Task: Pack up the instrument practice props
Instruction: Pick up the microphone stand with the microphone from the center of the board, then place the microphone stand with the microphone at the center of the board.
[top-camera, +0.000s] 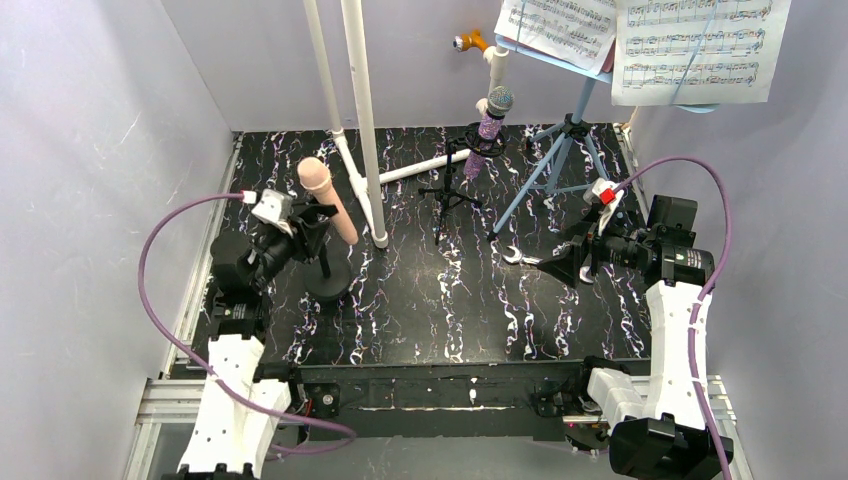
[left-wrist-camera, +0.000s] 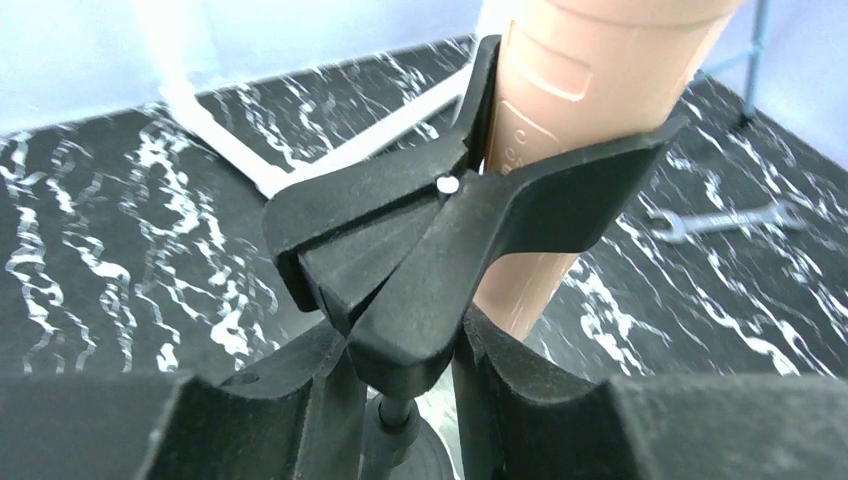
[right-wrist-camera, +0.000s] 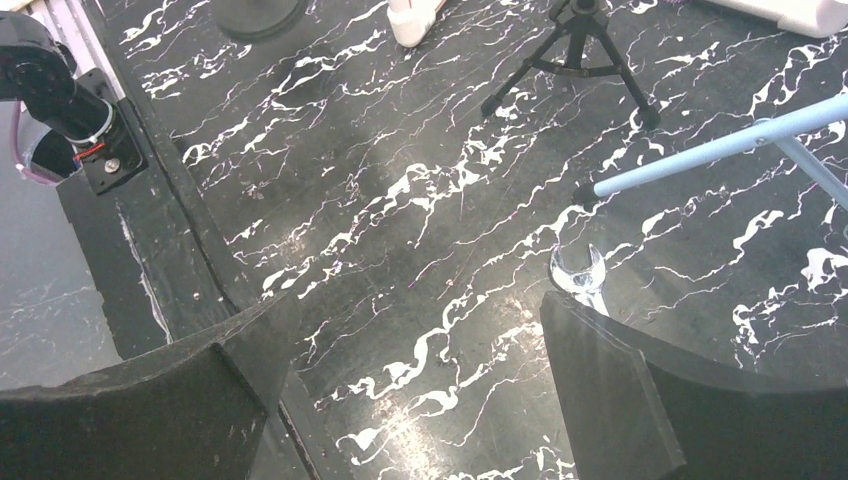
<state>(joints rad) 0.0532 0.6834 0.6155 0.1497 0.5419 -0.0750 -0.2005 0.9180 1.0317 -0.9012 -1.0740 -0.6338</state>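
Left gripper (left-wrist-camera: 408, 375) pinches the black holder (left-wrist-camera: 440, 250), a white pipe (top-camera: 365, 120) just beside it. Right gripper (right-wrist-camera: 415, 345), well right of the holder, hangs spread above the table (right-wrist-camera: 400, 200).

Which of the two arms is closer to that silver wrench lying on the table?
Right. The right gripper, open, hovers just beside the silver wrench. The left gripper is far across the table, closed on the black holder of the peach microphone.

Two white-shelled arms (top-camera: 232, 400), black joints (top-camera: 240, 264), looping purple cables (top-camera: 141, 262).
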